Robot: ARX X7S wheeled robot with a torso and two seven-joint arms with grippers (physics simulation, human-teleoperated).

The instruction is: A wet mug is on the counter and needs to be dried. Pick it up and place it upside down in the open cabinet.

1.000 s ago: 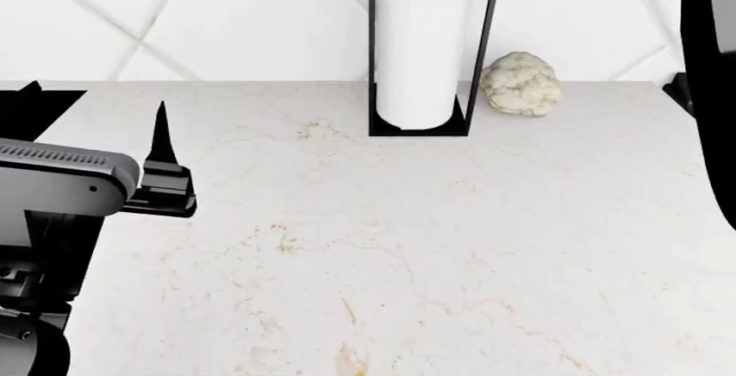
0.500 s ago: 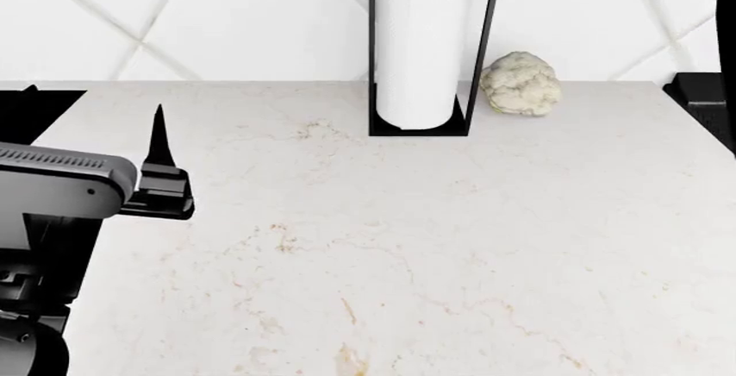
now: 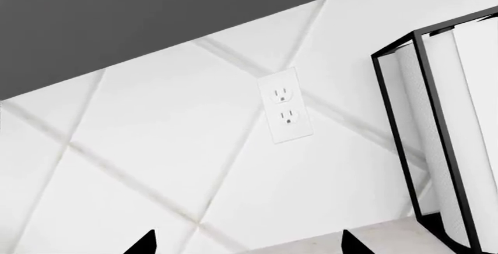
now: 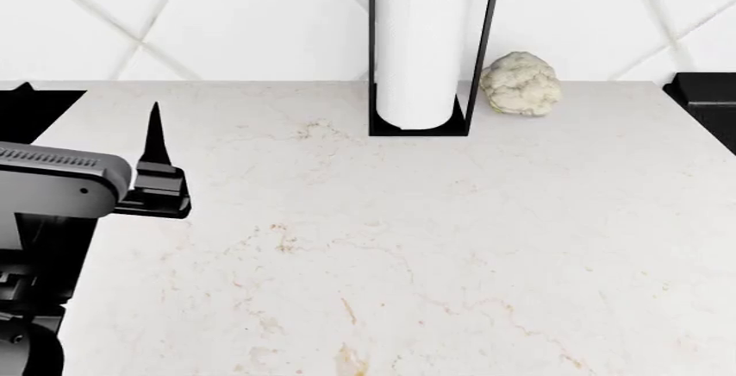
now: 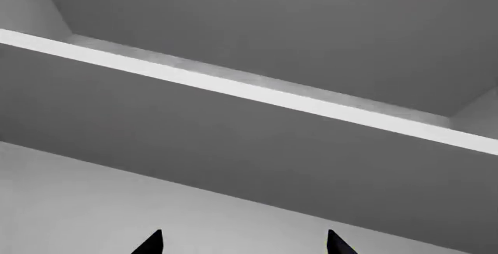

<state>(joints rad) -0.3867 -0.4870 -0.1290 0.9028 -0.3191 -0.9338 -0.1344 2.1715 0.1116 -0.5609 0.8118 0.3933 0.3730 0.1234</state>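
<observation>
The desk (image 4: pixel 460 247) is white stone with faint beige veins and specks. A white paper-towel roll (image 4: pixel 421 44) stands in a black wire frame (image 4: pixel 483 57); a cream, knobbly cauliflower (image 4: pixel 521 84) sits beside it. The wall tiles (image 3: pixel 155 166) are white with pale grey seams, and the outlet (image 3: pixel 284 107) is white.

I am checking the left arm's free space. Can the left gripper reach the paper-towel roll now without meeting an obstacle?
Probably yes. The left gripper hovers open over the counter, and only bare worktop lies between it and the paper-towel roll. The cauliflower sits on the far side.
</observation>
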